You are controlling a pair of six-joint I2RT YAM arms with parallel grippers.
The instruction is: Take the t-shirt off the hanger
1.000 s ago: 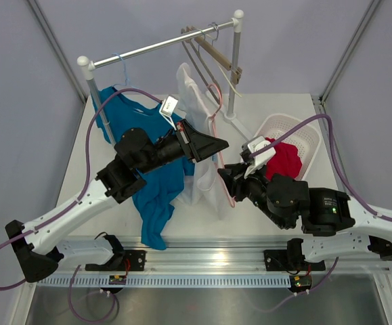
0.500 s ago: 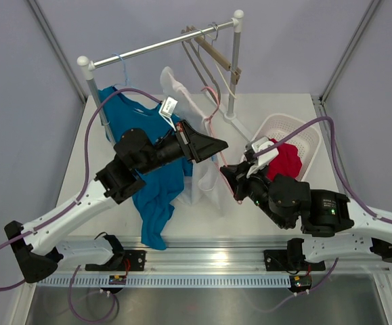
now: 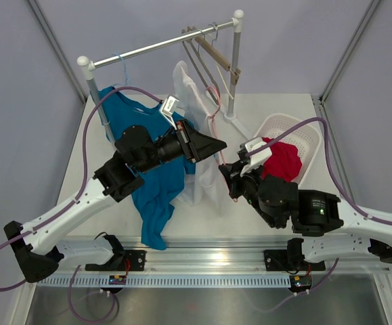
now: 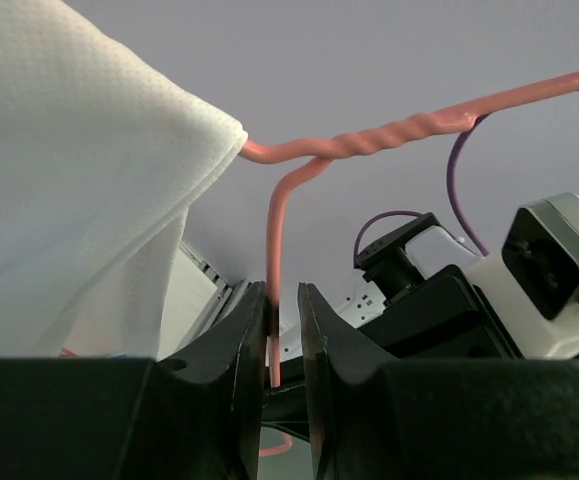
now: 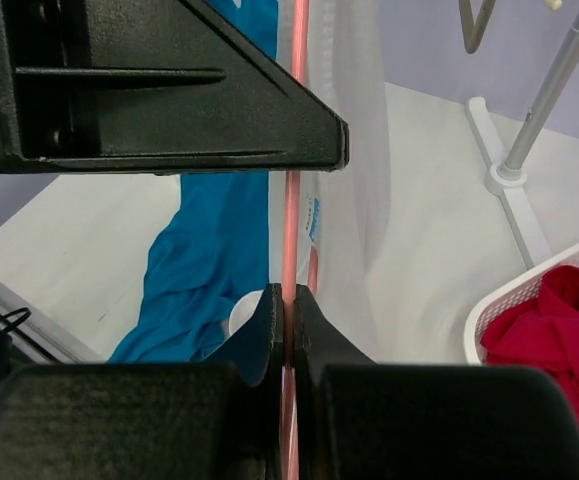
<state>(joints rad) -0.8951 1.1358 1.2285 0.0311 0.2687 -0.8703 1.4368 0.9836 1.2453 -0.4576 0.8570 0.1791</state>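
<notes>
Left jaws: parted a little around the pink hanger [image 4: 369, 140], on the wire just below its twisted neck. You can see the wire against one inner face and a sliver of gap at the other.
Right jaws: pinched tight on another stretch of the same hanger's wire, close under the left jaws' tip.
White t-shirt [image 3: 190, 95]: on the hanger, over the middle of the bench. It drapes beside the left jaws and down between your two arms, and neither pair of jaws holds the cloth.
Blue t-shirt [image 3: 156, 189]: hangs from the rail [image 3: 155, 49] towards the bench's left edge.
Basket [image 3: 277, 122]: by the right edge, with a red garment [image 3: 287, 162] inside.
</notes>
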